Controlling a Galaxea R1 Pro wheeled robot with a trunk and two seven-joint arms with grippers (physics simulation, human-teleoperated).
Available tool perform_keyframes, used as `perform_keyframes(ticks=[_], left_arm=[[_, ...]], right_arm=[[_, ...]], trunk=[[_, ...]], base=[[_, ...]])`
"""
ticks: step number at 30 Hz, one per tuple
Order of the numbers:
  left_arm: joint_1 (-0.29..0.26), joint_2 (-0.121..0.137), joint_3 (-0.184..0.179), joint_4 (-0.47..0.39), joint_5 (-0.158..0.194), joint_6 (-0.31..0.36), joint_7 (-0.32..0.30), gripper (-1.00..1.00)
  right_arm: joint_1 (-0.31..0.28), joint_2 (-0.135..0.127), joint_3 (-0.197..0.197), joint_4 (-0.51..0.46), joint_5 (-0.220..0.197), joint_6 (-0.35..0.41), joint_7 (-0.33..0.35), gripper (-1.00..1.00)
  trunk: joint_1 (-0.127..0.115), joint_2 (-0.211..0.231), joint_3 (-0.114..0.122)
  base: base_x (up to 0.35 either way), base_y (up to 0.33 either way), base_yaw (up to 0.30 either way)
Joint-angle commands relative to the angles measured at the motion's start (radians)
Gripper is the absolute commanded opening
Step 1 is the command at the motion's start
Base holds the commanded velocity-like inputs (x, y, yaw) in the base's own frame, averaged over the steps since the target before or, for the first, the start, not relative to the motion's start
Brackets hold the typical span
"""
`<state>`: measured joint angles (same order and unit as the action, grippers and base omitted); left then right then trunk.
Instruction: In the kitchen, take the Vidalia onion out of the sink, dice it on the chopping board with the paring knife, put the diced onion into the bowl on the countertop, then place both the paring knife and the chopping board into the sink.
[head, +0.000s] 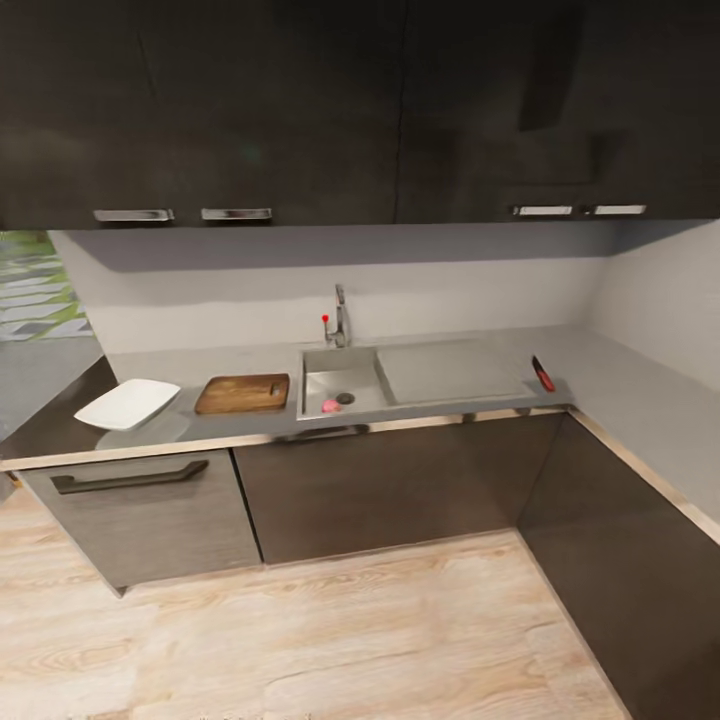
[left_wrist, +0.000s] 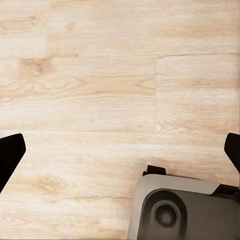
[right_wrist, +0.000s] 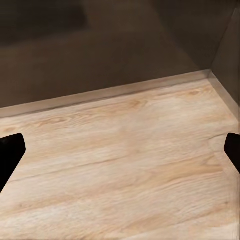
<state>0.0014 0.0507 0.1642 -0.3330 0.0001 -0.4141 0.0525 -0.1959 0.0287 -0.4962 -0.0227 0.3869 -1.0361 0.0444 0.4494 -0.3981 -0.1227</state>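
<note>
overhead cabinets (head: 300, 110) overhang countertop (head: 600, 375), faucet (head: 340, 318) behind sink (head: 345, 380)

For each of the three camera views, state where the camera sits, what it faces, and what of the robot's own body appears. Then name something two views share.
Head view: high on the robot, facing down at the countertop, sink and chopping board; no arms.
Left wrist view: above the wooden floor; fingertips, grey robot part.
Right wrist view: towards floor and dark cabinets; fingertips.
Shared: wooden floor.
</note>
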Motion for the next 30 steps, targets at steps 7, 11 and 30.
perform_keyframes(ticks=[7, 11, 30], left_arm=[[0.000, 0.000, 0.000, -0.001, -0.001, -0.002, 0.003, 1.00], [0.000, 0.000, 0.000, -0.001, -0.001, -0.002, 0.003, 1.00], [0.000, 0.000, 0.000, -0.001, -0.002, -0.002, 0.003, 1.00]], right_arm=[[0.000, -0.001, -0.008, 0.000, 0.004, -0.002, 0.005, 1.00], [0.000, -0.001, -0.008, 0.000, 0.004, -0.002, 0.005, 1.00], [0.000, -0.002, -0.010, 0.000, 0.004, -0.001, 0.004, 1.00]], trunk=[[0.001, -0.002, -0.002], [0.001, -0.002, -0.002], [0.001, -0.002, -0.002]], base=[[0.000, -0.284, 0.206], [0.000, -0.174, 0.063], [0.000, -0.015, 0.110]])
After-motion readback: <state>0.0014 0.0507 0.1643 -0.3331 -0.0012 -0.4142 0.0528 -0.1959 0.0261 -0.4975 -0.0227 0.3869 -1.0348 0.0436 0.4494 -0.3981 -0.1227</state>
